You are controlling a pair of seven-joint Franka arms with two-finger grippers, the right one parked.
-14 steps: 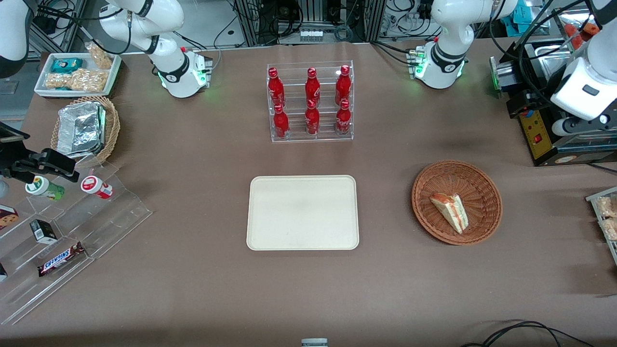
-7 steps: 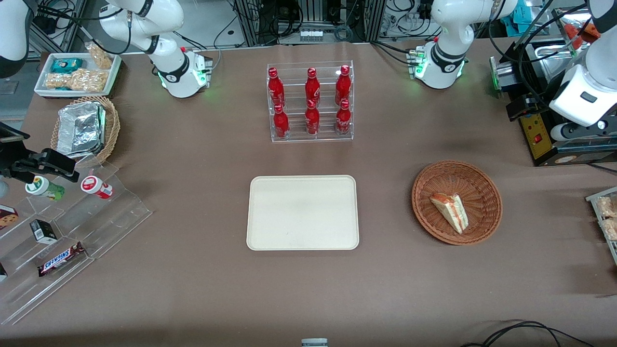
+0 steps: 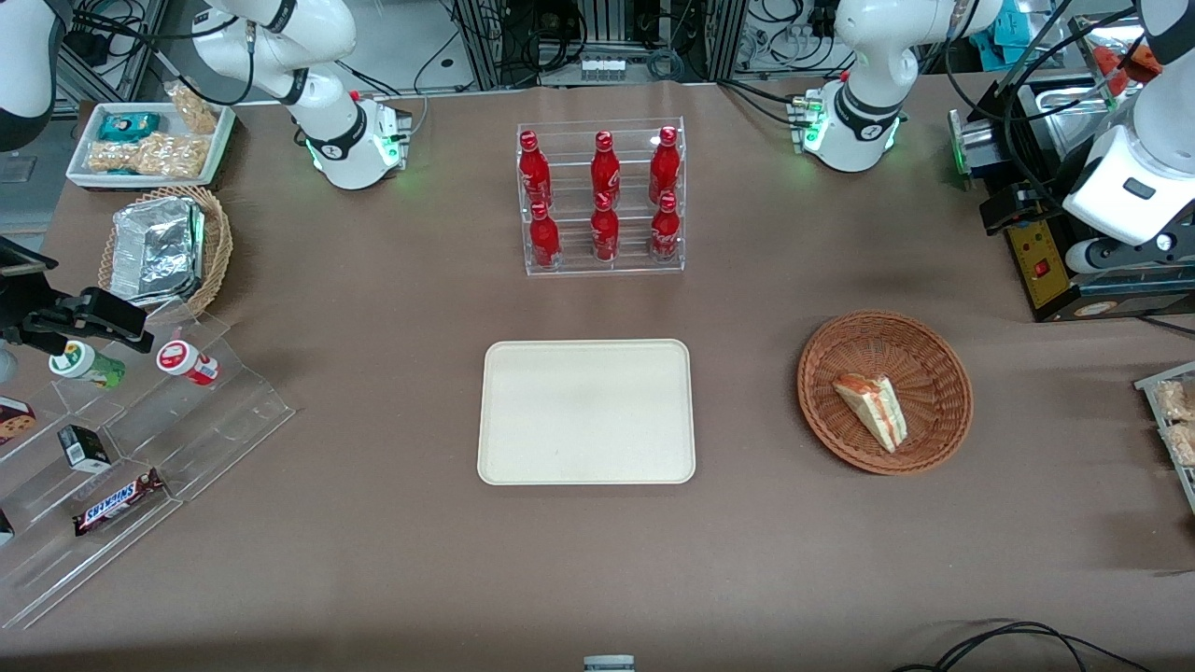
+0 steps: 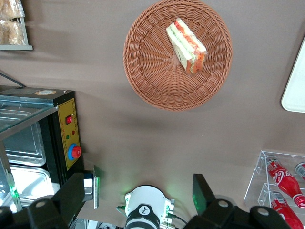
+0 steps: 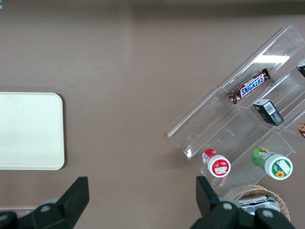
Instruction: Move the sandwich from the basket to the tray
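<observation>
The sandwich (image 3: pixel 873 411) lies inside the round reddish-brown wicker basket (image 3: pixel 934 345), close to its middle and a little nearer to the front camera. It is a triangular wedge and lies flat on the basket floor. Along one long edge, the red-orange and green filling layers show between the white bread. Nothing touches it.

The gripper (image 4: pixel 140 180) hangs high above the surface, well apart from the basket. It is farther from the front camera than the basket and more toward the working arm's end of the surface. Its two dark fingers (image 4: pixel 200 191) stand wide apart and there is nothing between them. In the left wrist view, the whole basket and the sandwich are seen from above, with bare brown surface (image 3: pixel 747 560) between them and the fingers.

The cream-white rectangular tray (image 3: pixel 586 411) lies flat beside the basket, toward the parked arm's end, with a strip of bare surface between the two. Nothing lies on the tray.

A black control box with a red button (image 3: pixel 1046 266) stands near the basket, farther from the front camera than it. A clear rack of red bottles (image 3: pixel 602 196) stands farther from the front camera than the basket, toward the parked arm's end.
</observation>
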